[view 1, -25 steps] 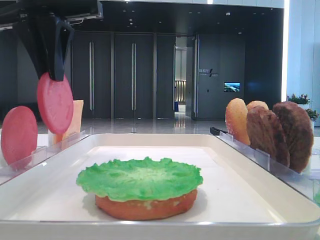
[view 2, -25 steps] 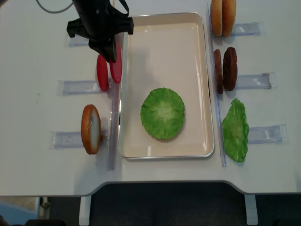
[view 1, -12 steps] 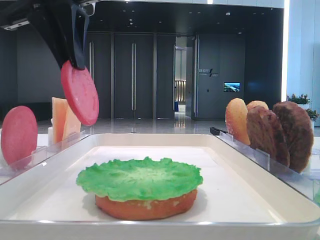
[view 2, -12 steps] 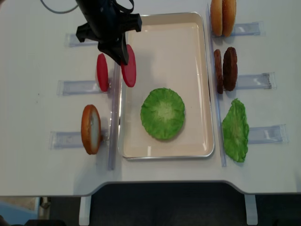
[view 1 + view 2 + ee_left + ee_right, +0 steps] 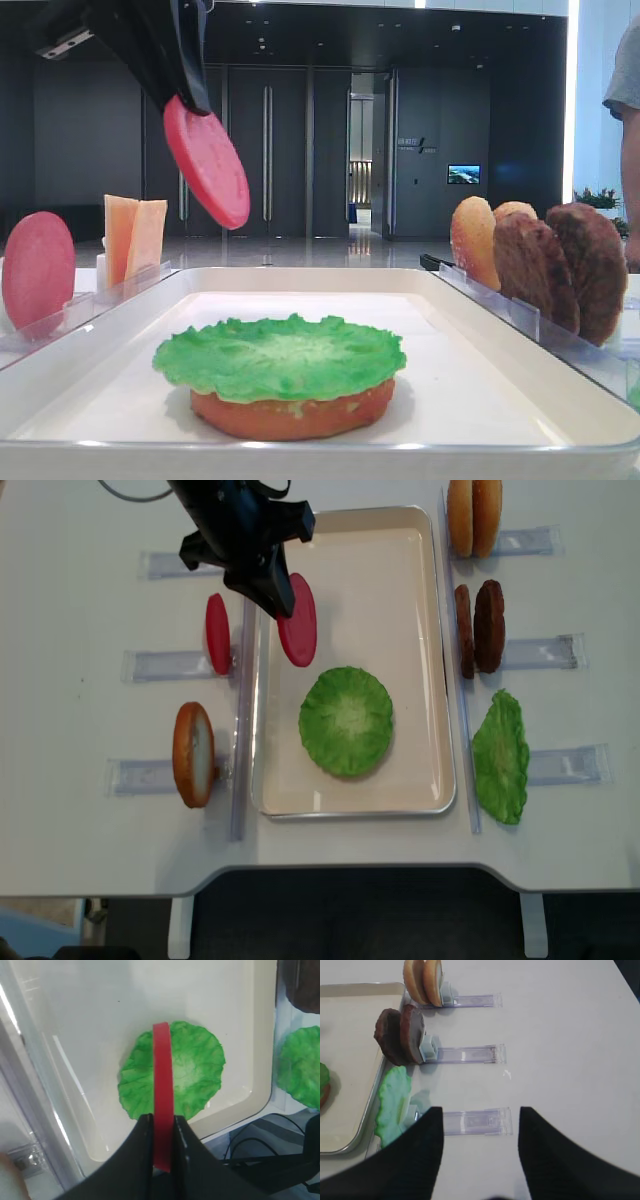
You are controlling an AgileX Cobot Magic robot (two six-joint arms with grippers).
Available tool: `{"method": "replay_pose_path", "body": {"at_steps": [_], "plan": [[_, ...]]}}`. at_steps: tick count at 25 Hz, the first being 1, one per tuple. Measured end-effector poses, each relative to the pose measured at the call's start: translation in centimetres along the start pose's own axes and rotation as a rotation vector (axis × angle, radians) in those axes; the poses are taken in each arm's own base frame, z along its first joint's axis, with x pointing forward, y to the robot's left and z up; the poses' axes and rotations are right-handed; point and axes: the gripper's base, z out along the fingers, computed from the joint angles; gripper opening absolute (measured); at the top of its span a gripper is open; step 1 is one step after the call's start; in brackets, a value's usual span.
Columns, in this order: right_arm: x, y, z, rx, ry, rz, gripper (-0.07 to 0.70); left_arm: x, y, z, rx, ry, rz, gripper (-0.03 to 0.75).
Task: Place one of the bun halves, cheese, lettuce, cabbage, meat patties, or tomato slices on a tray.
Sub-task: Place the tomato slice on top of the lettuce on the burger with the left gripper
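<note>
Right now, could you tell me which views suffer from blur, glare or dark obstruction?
Left wrist view: the hand and the tomato slice are soft, and glare streaks the tray. Right wrist view: the dark fingers fill the lower frame, out of focus. Low exterior view: the background is dim and the tray rim is blurred.

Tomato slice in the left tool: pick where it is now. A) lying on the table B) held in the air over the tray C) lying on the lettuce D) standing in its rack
B: the left tool grips the tomato slice above the tray, clear of the lettuce.
</note>
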Motion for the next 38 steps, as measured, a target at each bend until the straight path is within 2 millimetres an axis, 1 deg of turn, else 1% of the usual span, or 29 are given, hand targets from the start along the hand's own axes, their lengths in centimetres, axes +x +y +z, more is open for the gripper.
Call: {"method": "replay_pose_path", "body": {"at_steps": [14,25,28,31,33,38], "plan": [[0.0,0.0,0.0,0.0,0.0,0.0,0.342,0.3,-1.6,-0.3,0.168,0.008,0.116,0.062],[0.0,0.0,0.0,0.0,0.0,0.007,0.342,0.4,-2.6,-0.5,0.296,-0.007,0.254,0.062],[0.0,0.0,0.0,0.0,0.0,0.008,0.342,0.9,-2.4,0.4,0.316,0.02,0.264,0.062],[0.0,0.0,0.0,0.0,0.0,0.008,0.342,2.0,-1.6,2.1,0.335,0.08,0.261,0.062],[0.0,0.0,0.0,0.0,0.0,0.008,0.342,2.5,-1.3,2.9,0.347,0.104,0.263,0.062],[0.0,0.0,0.0,0.0,0.0,0.008,0.342,3.4,-0.7,4.4,0.378,0.118,0.277,0.061]]}}
